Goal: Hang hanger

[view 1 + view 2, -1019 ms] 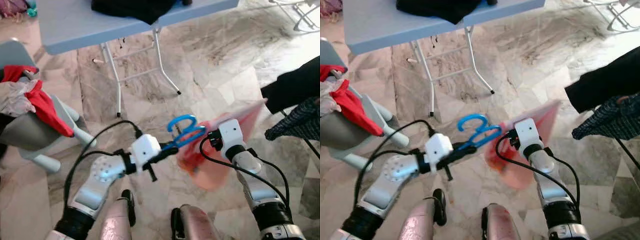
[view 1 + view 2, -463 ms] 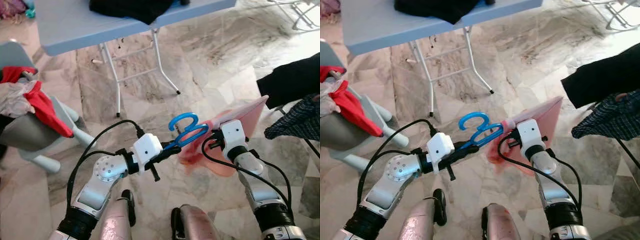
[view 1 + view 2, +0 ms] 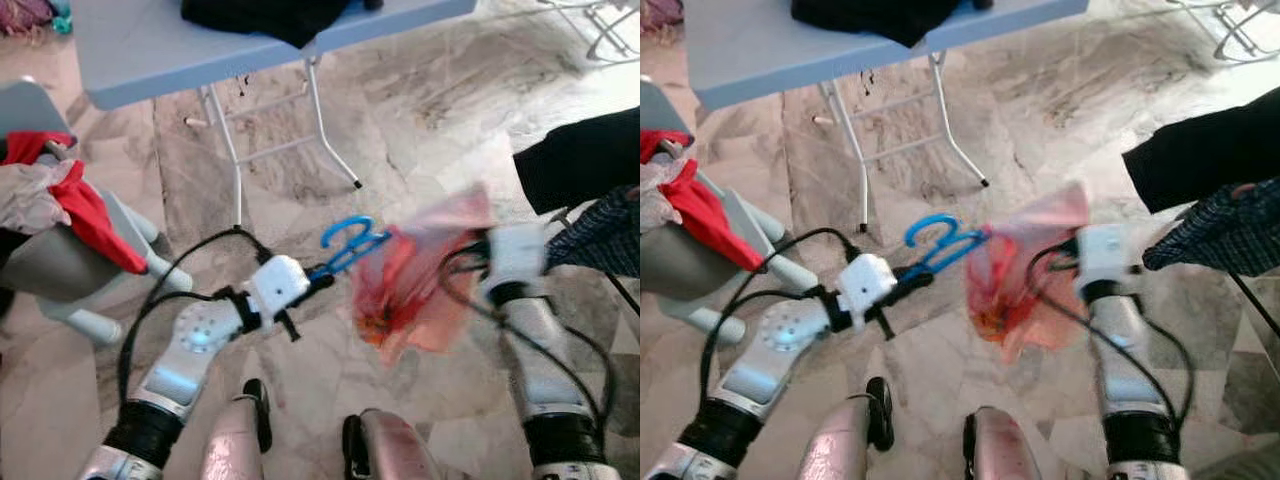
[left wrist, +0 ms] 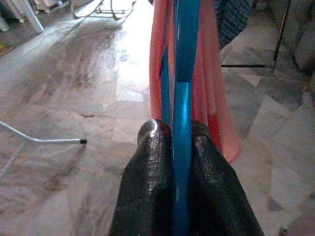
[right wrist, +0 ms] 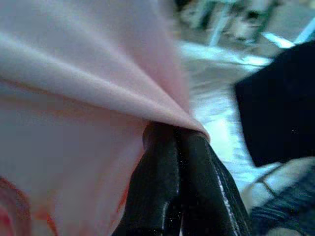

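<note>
A: Eye views?
B: One blue hanger is carrying one pink garment, at two o'clock from the left gripper.

A: Left wrist?
B: Both fingers are clamping the hanger.

A: Right wrist?
B: The right gripper is pinching the garment, fingers together.

A marble-patterned floor of grey and beige tiles spreads across the room, lit brightly toward the far right. A folding bench with a pale blue-grey top and white metal legs stands at the far side, a black garment lying at its near edge. At left, a grey chair holds red and white clothes. Dark clothing and a checked garment hang at right.
</note>
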Controlling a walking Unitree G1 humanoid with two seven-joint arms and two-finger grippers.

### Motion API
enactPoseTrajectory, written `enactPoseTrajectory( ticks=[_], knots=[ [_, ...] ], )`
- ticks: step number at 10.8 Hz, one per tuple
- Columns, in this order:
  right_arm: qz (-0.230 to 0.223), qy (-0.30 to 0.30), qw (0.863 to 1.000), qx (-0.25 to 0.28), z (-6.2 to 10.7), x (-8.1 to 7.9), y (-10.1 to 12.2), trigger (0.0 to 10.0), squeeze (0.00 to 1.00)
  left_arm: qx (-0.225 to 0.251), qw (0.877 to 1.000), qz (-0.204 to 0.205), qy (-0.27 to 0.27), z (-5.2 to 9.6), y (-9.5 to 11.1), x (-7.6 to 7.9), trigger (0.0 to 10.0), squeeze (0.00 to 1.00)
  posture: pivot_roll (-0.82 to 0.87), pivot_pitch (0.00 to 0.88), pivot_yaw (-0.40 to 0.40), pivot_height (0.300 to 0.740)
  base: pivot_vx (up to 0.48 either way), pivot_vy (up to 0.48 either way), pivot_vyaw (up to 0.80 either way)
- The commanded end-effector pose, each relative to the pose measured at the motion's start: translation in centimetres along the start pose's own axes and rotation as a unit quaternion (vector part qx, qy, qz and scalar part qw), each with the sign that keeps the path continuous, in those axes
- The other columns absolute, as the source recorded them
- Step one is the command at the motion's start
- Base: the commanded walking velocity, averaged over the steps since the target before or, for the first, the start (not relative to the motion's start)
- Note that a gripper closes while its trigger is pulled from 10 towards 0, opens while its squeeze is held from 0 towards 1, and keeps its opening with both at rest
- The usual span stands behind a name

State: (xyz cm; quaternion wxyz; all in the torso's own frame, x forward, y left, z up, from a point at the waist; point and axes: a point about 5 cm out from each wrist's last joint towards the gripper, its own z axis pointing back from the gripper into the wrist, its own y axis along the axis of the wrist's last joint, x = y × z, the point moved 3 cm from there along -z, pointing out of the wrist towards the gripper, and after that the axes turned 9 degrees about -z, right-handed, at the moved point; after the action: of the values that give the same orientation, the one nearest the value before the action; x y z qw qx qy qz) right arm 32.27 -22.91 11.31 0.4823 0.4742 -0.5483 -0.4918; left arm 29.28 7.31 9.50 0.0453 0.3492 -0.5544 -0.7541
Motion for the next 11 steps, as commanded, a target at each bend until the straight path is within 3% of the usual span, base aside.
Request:
enactPoseTrajectory(
  ticks=[1,4,9,11],
  knots=[
    [-0.003,-0.026,1.0,0.006,0.4,1.1,0.1,0.0,0.0,0.001,1.0,-0.003,-0.002,0.1,-0.1,0.4,0.0,0.0,-0.11,0.25,-0.01,0.74,0.0,0.0,0.0],
    [0.006,-0.045,0.998,0.046,-0.2,1.7,1.9,0.0,0.0,-0.018,1.0,-0.01,-0.002,0.6,-1.2,0.9,0.0,0.0,-0.1,0.247,-0.01,0.74,0.0,0.0,0.0],
    [0.002,-0.039,0.998,0.053,0.1,1.3,2.1,0.0,0.0,-0.01,1.0,-0.014,0.003,0.3,-1.0,1.0,0.0,0.0,-0.11,0.251,-0.01,0.74,0.0,0.0,0.0],
    [0.017,-0.044,0.995,0.088,-0.4,1.5,3.8,0.0,0.0,-0.012,1.0,-0.014,-0.004,0.5,-1.2,1.5,0.0,0.0,-0.11,0.257,-0.015,0.74,0.0,0.0,0.0]
  ],
)
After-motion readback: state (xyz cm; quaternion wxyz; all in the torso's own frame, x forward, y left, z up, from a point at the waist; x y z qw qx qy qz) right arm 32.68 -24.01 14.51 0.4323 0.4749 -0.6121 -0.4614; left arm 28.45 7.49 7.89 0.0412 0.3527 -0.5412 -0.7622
